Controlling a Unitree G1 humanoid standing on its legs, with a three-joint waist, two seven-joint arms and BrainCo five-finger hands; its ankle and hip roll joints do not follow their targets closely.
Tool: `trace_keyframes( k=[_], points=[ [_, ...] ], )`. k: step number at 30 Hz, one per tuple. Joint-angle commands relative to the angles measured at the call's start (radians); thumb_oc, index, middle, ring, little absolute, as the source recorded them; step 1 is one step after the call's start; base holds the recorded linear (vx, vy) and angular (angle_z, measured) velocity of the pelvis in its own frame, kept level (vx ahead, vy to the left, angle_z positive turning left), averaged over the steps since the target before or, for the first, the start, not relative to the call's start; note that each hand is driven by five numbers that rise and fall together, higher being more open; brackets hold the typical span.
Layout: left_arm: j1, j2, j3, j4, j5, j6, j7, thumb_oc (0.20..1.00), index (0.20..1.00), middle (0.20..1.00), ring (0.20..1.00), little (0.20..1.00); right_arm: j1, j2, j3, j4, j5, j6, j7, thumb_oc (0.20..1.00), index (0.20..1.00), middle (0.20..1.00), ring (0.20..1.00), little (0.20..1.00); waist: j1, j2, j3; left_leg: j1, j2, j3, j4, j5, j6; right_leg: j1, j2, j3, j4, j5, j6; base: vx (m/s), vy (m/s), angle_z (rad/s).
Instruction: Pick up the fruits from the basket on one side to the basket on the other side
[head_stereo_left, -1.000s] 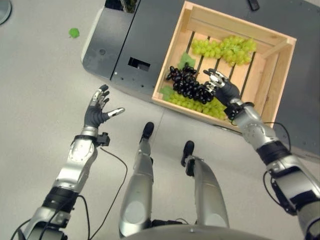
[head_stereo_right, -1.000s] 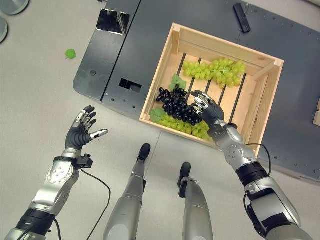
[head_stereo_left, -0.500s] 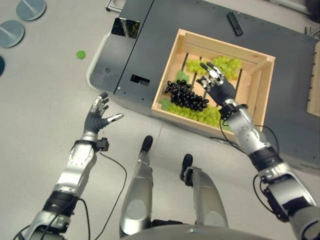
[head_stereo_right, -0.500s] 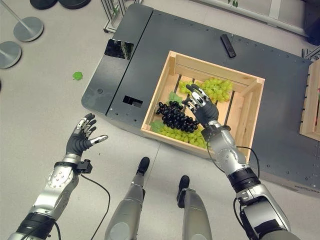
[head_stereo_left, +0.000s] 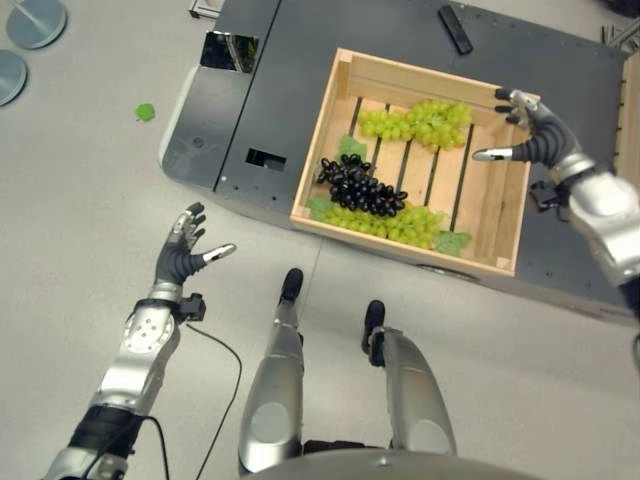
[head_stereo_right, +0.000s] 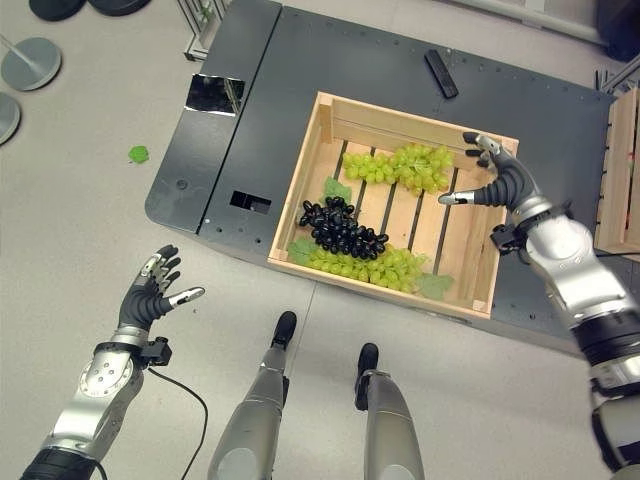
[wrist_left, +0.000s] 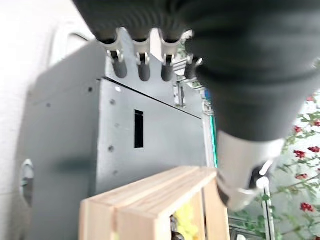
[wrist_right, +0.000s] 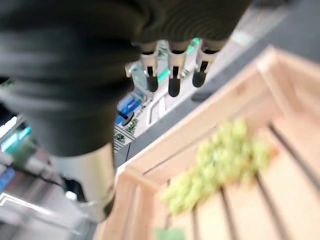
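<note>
Here, your scene from biggest to smallest:
Platform: dark metal deck (head_stereo_right: 300, 80) carrying the crate.
Crate: slatted wooden box (head_stereo_right: 345, 107), three grape bunches inside.
Green grapes: one bunch (head_stereo_right: 395, 165) at the far side, another (head_stereo_right: 370, 265) along the near wall.
Black grapes: bunch (head_stereo_right: 340, 228) touching the near green bunch.
Right hand (head_stereo_right: 500, 180): over the crate's far right corner, fingers spread, empty.
Left hand (head_stereo_right: 148, 296): over the floor, well apart from the crate, fingers spread, empty.

Second wooden crate (head_stereo_right: 612, 170) cut off at right edge, lower green grapes (head_stereo_right: 365, 265) partly under black grapes (head_stereo_right: 340, 229)
</note>
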Motion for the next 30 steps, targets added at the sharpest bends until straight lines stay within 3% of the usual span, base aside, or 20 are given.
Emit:
trace_keyframes(
  k=[1,8,18,30],
  points=[
    [0.005,0.018,0.05,-0.065,0.018,-0.046,0.025,1.0,1.0,1.0,1.0,1.0,-0.145,0.002,0.071,-0.015,-0.213,0.026,-0.037,1.0,1.0,1.0,1.0,1.0,-0.015,-0.029,0.005,0.007,-0.043,0.025,0.079,-0.077,0.058,0.049,-0.024,0.009,-0.191,0.154,0.065,-0.01,-0.001,-0.05],
    [-0.025,0.005,0.023,-0.053,0.025,-0.026,0.047,1.0,1.0,1.0,1.0,1.0,-0.268,0.109,0.177,0.122,-0.371,0.094,-0.033,1.0,1.0,1.0,1.0,1.0,-0.02,-0.026,0.009,-0.055,-0.046,0.03,0.086,-0.076,0.061,-0.014,-0.021,0.016,-0.183,0.155,0.063,0.0,0.0,0.0],
    [-0.079,-0.008,0.004,-0.046,0.026,-0.015,0.084,1.0,1.0,1.0,1.0,1.0,-0.416,0.237,0.326,0.297,-0.363,0.116,-0.004,1.0,1.0,1.0,1.0,1.0,-0.029,-0.039,0.009,-0.154,-0.045,0.042,0.104,-0.075,0.064,-0.119,-0.012,0.03,-0.172,0.17,0.061,0.0,0.002,-0.01],
    [-0.124,-0.018,-0.011,-0.058,0.03,-0.009,0.127,1.0,1.0,1.0,1.0,1.0,-0.448,0.363,0.343,0.412,-0.325,0.15,-0.012,1.0,1.0,1.0,1.0,1.0,-0.039,-0.045,0.009,-0.229,-0.045,0.048,0.112,-0.082,0.068,-0.207,-0.003,0.046,-0.154,0.173,0.059,0.0,0.0,-0.01]
  ],
)
